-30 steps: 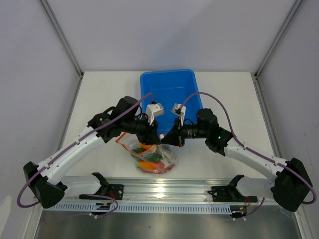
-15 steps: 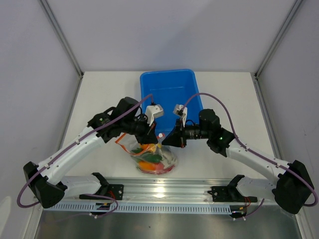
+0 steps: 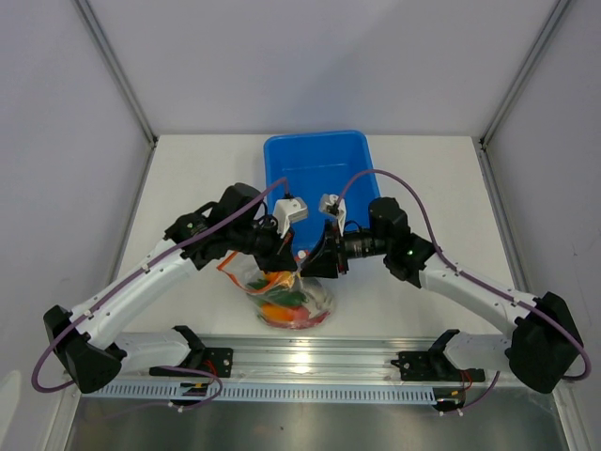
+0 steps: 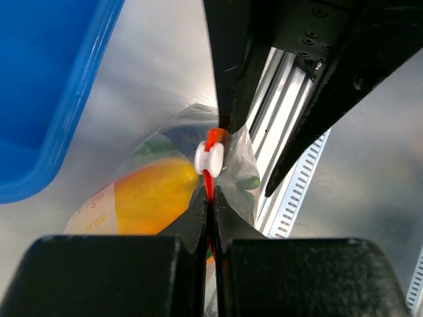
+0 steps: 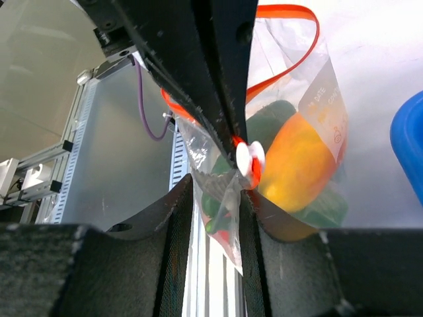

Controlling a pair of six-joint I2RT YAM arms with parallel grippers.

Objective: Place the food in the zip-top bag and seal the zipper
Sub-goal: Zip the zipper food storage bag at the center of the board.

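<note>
The bench (image 3: pixel 188 178) carries the blue tub (image 3: pixel 319 169) toward the middle of its far edge. The zip-top bag (image 3: pixel 291 301) sits by the middle of the near edge, just in front of the tub. No food shows in the tub. The food seen is in the bag, the orange-yellow pepper (image 4: pixel 149 198) showing plainest through the plastic.

Over the last second the hold on the bag's mouth has passed from one arm to the other. The left end effector (image 4: pixel 209 201), part-spread a moment ago, is now pressed together on the zipper (image 5: pixel 291 59), just beside its white slider (image 4: pixel 209 158). The right end effector (image 5: pixel 215 191), clamped until now, has let its jaws part and merely straddles the bag's edge beside the slider.

In the right wrist view the strip beyond the slider loops wide apart. Sealing therefore looks unfinished. The left arm is probably anchoring the strip so the right can regrip and draw the slider along.
</note>
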